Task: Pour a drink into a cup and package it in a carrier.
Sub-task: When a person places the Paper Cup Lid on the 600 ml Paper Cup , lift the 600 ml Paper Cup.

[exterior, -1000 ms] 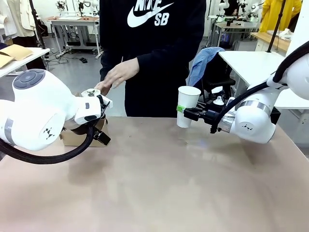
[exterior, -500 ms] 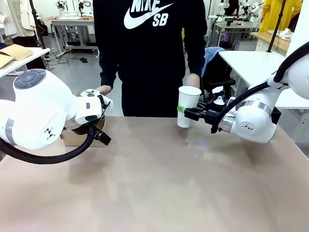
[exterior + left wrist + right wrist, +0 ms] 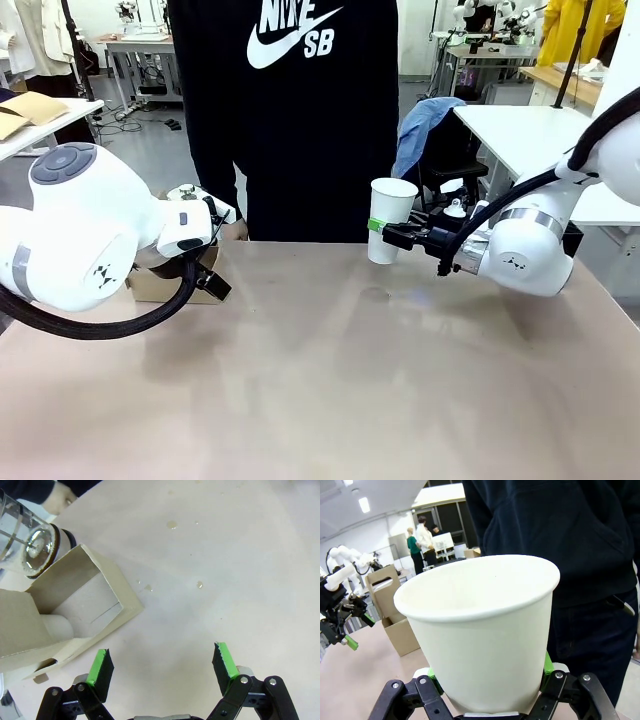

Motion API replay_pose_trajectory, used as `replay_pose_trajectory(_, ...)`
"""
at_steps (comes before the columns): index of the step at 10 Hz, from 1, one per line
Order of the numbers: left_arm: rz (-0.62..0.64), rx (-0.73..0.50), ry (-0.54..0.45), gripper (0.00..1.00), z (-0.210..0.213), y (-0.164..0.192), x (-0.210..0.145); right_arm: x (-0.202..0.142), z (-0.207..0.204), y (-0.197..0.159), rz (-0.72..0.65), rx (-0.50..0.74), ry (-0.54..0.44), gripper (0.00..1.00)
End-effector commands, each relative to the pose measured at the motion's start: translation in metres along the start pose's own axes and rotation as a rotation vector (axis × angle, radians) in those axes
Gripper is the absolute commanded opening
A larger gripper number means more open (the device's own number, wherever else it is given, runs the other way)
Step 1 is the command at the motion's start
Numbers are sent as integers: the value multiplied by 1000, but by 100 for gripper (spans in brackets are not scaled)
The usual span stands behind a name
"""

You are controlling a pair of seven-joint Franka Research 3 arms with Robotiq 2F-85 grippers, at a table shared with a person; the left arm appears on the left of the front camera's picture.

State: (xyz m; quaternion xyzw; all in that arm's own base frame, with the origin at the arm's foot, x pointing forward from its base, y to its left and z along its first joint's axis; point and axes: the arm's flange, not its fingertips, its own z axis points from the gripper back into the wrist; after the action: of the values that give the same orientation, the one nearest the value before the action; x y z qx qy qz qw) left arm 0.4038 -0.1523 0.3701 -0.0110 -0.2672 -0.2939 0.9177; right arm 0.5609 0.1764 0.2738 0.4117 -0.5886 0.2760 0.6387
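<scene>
The table (image 3: 320, 400) under me is a matte beige-brown sheet, with a few small wet droplets (image 3: 172, 525) at twelve o'clock from my left gripper (image 3: 162, 661). Its green-padded fingers stand wide apart over bare tabletop, holding nothing. At ten o'clock from them sits the brown cardboard carrier (image 3: 75, 605), one pocket open upward. Just beyond its far corner is the clear glass pitcher (image 3: 30, 545) with a metal lid; I cannot tell what is in it.

My right gripper (image 3: 490, 680) is clamped on the lower part of the white paper cup (image 3: 480, 625), which is upright, lidless and held clear of the tabletop at two o'clock from the table's middle.

At the far edge stands a person (image 3: 290, 150) in a black sweatshirt printed in white with a swoosh, "SB" and partly cropped "NIKE". Behind are white worktables (image 3: 520, 130) and a blue cloth (image 3: 420, 130).
</scene>
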Motion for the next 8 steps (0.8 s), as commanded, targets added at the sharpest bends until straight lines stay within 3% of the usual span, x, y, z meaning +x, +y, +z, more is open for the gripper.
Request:
replay_pose_trajectory(1,1,-1,-1,100,0,0,0,2,-2,1,-1,3,-5,81)
replay_pose_trajectory(8,1,-1,-1,100,0,0,0,2,-2,1,-1,3,-5,81)
